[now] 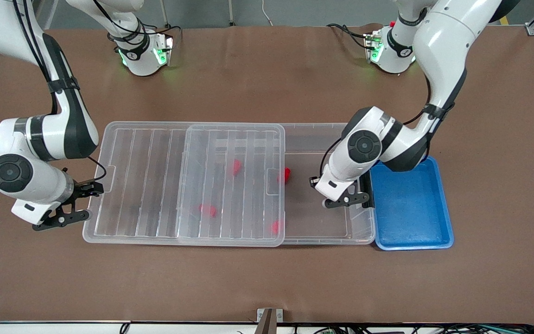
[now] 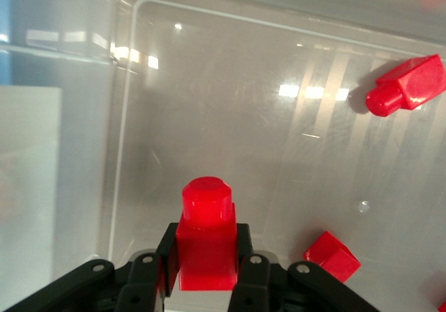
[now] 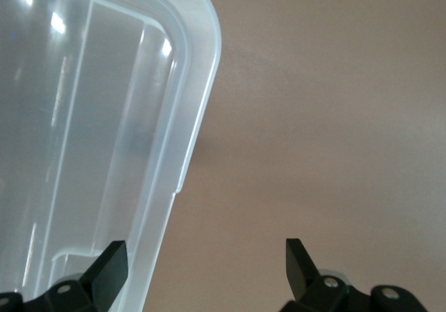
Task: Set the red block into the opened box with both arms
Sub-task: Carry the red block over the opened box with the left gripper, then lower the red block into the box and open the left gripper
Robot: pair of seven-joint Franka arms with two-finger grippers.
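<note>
My left gripper (image 1: 346, 200) hangs above the uncovered end of the clear box (image 1: 327, 241), shut on the red block (image 2: 207, 235), whose narrower round end sticks out past the fingers. The hand hides this block in the front view. Several more red blocks lie in the box: one (image 1: 285, 175) at the lid's edge, others (image 1: 235, 167) (image 1: 208, 210) under the lid. The ribbed clear lid (image 1: 142, 176) is slid toward the right arm's end of the table. My right gripper (image 1: 63, 215) is open at that end of the lid, one finger (image 3: 111, 260) over the lid's rim (image 3: 188, 82).
A blue tray (image 1: 410, 204) sits against the box at the left arm's end, by the black latch (image 1: 365, 185). Two loose red blocks (image 2: 408, 86) (image 2: 332, 255) lie on the box floor close to the held one. Brown table (image 1: 267, 287) surrounds everything.
</note>
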